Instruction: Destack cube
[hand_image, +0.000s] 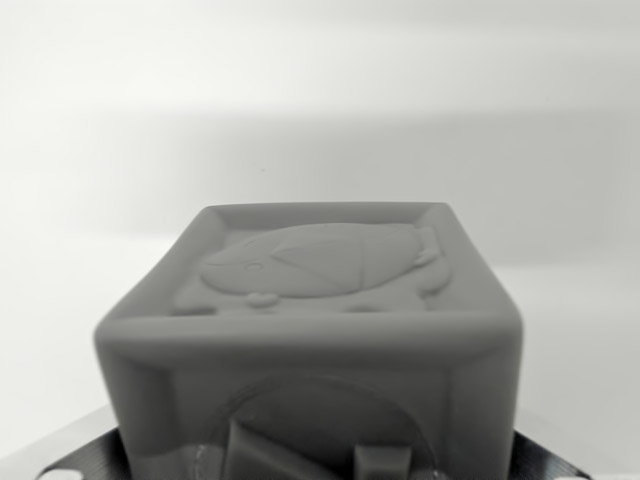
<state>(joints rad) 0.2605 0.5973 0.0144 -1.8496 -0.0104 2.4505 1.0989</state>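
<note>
1 grey matte cube (310, 330), rounded edges, embossed animal relief on top.

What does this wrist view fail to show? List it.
- Cube: lower part cut off by the bottom edge; any cube beneath is unseen.
- Jaws: only dark metal corners at the bottom edge; open or shut unclear.
- Front-face relief: blurred and cropped.
- Background: featureless blur.

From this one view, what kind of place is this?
Probably a plain test bench or lab setup, though little shows. A grey embossed cube fills the view, metal hand parts sit at the lower corners, and behind is only a bare white surface.
</note>
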